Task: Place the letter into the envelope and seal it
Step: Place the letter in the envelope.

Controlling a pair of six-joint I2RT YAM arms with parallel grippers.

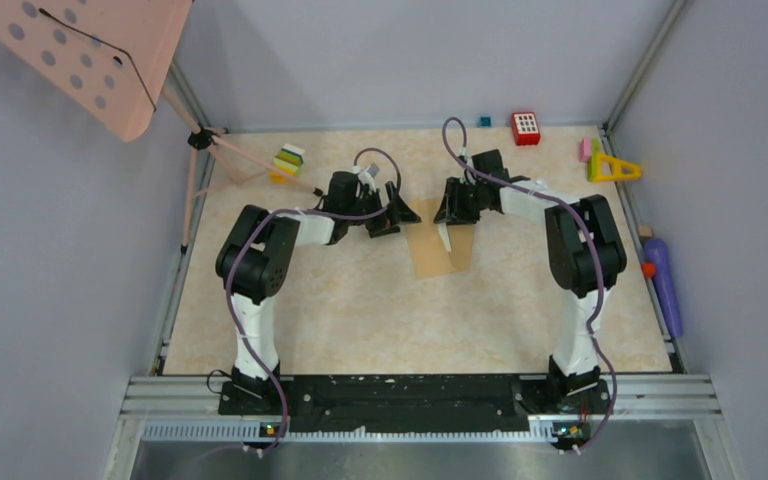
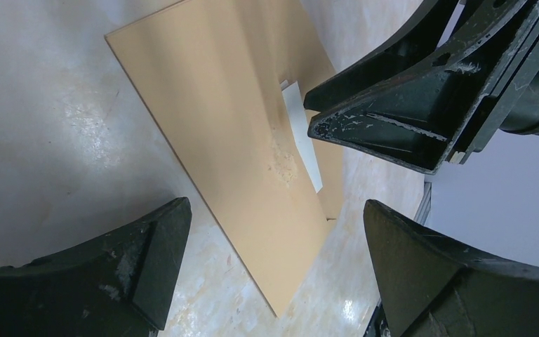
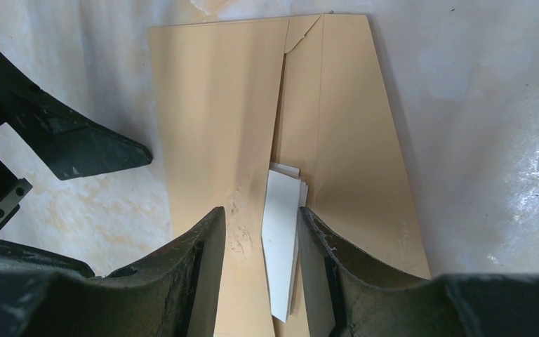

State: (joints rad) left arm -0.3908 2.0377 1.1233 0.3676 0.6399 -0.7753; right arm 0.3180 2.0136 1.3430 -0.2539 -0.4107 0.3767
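The tan envelope [image 1: 438, 252] lies flat on the table between the two arms, also in the left wrist view [image 2: 231, 133] and the right wrist view [image 3: 354, 133]. A folded white letter [image 3: 281, 225] rests on it along the seam, its far end at the envelope's opening; the letter [image 2: 302, 130] shows as a white strip [image 1: 446, 237]. My right gripper [image 3: 260, 242] stands partly open astride the letter, whose right side touches the right finger [image 3: 323, 260]; a gap shows on its left. My left gripper [image 2: 274, 270] hovers wide open over the envelope's corner, holding nothing.
A pink music stand [image 1: 90, 50] overhangs the far left corner. A green-yellow block [image 1: 288, 160], a red block [image 1: 526, 128], a yellow triangle [image 1: 612, 168] and a purple bottle [image 1: 663, 280] lie near the walls. The two grippers stand close together above the envelope.
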